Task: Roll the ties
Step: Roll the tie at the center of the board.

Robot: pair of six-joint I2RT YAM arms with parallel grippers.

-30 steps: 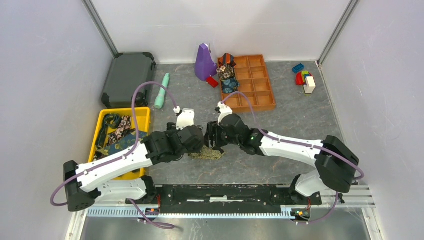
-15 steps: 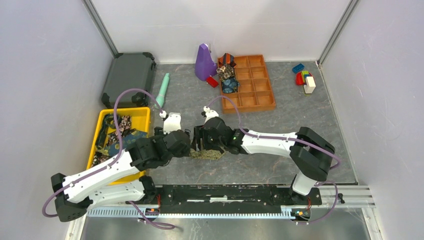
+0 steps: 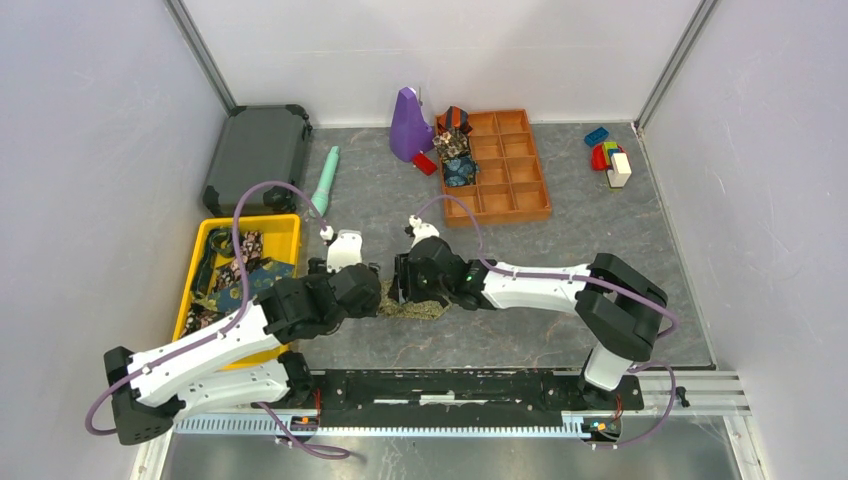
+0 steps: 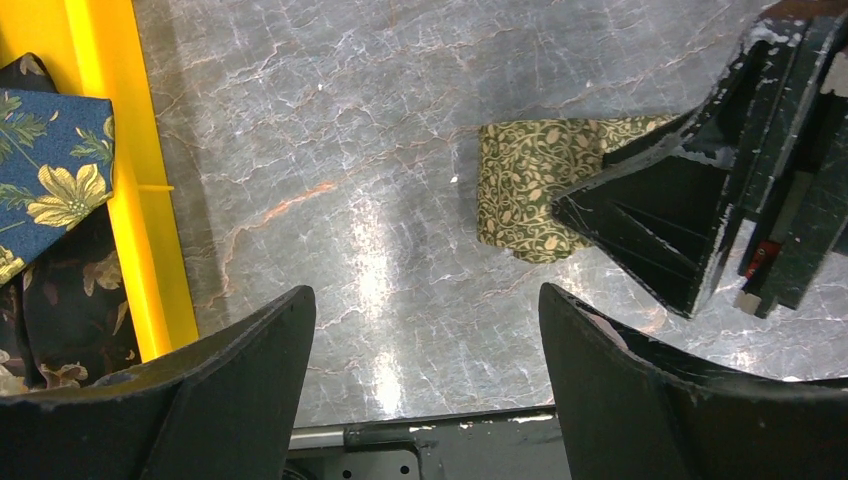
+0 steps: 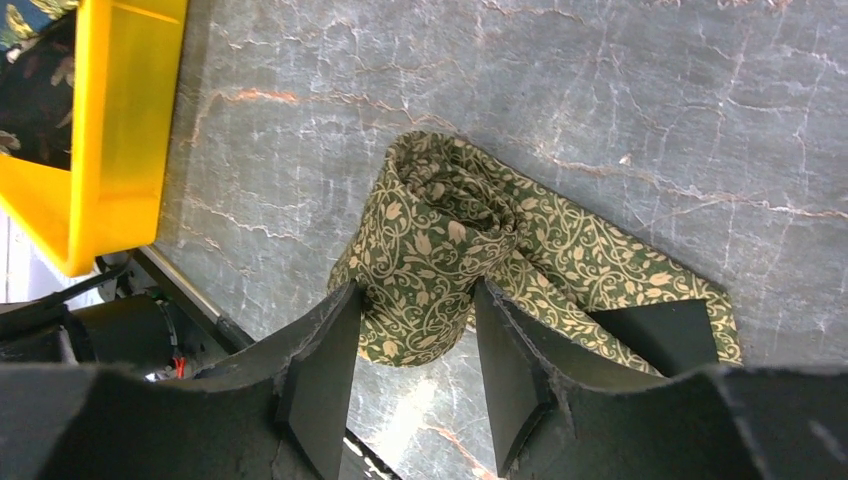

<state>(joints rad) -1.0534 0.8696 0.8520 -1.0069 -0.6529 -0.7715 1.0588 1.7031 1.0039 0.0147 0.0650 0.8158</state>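
An olive-gold tie lies on the grey table, part rolled into a coil, with a flat tail running off to the right. My right gripper is shut on the coil, a finger pressing each side of it. Seen from above, the tie shows below the right gripper. My left gripper stands open over bare table, left of the tie, with nothing between its fingers. More ties lie in the yellow bin, one of them navy with yellow flowers.
An orange compartment tray at the back holds rolled ties. A purple object, a teal cylinder and a dark case stand at the back left. Toy blocks sit at the back right.
Both arms have shifted left along the table. The right gripper's fingers widened, then narrowed onto the tie's coil. The left gripper stayed open.
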